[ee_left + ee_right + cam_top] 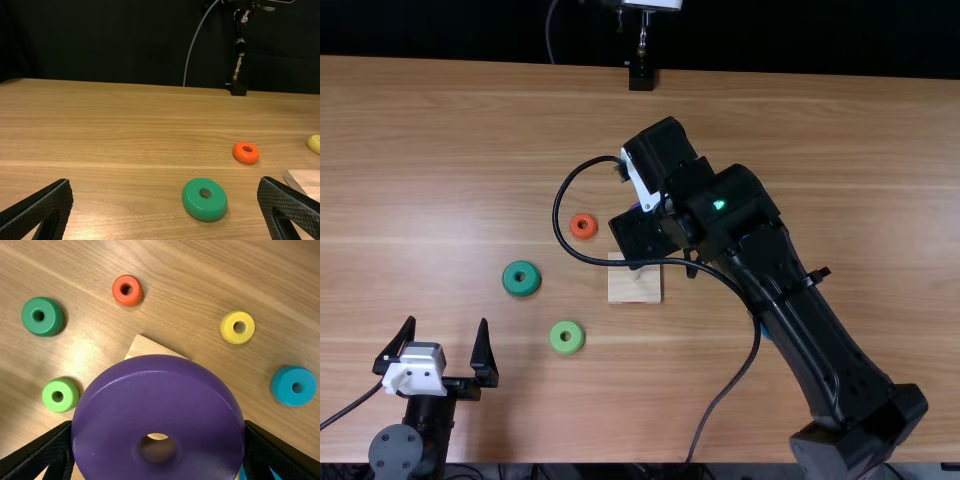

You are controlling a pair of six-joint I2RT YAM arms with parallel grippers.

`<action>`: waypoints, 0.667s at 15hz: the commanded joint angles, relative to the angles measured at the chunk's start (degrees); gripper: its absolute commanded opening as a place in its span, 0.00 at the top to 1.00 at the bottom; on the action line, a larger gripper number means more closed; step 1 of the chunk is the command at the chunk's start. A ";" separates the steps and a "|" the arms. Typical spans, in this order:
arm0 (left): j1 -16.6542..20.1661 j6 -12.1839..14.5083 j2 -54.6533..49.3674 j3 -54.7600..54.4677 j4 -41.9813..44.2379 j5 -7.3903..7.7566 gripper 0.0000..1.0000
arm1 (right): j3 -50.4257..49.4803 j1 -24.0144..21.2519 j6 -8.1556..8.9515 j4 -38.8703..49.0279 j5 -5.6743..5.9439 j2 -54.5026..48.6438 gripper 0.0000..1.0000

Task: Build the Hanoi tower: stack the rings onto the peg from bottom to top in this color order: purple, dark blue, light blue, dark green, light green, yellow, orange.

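Take clock directions from the square, pale wooden base (635,290), with 12 o'clock toward the far edge of the light brown wooden table (450,180). On the right arm (820,360), note a small glowing green spot, too small to identify as label or lamp. Clamped firmly by the right gripper (645,238), with both fingers touching its sides: a large, thick, glossy purple ring (157,395), above the base. Through its hole, see pale wood; cannot tell whether peg or base. Partly hidden at the base: the 12 to 2 o'clock side, under the right gripper, with a black cable (560,225) looping across. At 10 to 11 o'clock, find the small, round orange ring (246,153); at 9 o'clock, the round, glossy dark green ring (521,278); at 8 o'clock, the small light green ring (567,337). In the right wrist view, locate the small, round yellow ring (237,327) between the orange ring and a round, bright blue ring (294,386). Mostly covered by the purple ring and a finger: another blue ring (274,475), shade hard to judge. Near 8 o'clock, well apart from the base: the left gripper (447,322), spread wide and empty. Cut off at 12 o'clock: a black stand (641,76).
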 commanded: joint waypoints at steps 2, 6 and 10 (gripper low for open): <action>-0.20 0.27 -0.89 -0.58 -1.56 -0.64 0.00 | 1.45 0.41 0.18 0.19 0.06 1.04 1.00; -0.29 0.27 -0.89 -0.58 -1.56 -0.64 0.00 | 1.63 0.58 0.40 0.09 -0.05 1.56 1.00; -0.29 0.27 -0.89 -0.58 -1.56 -0.64 0.00 | 1.80 1.37 0.40 0.30 -0.05 1.74 1.00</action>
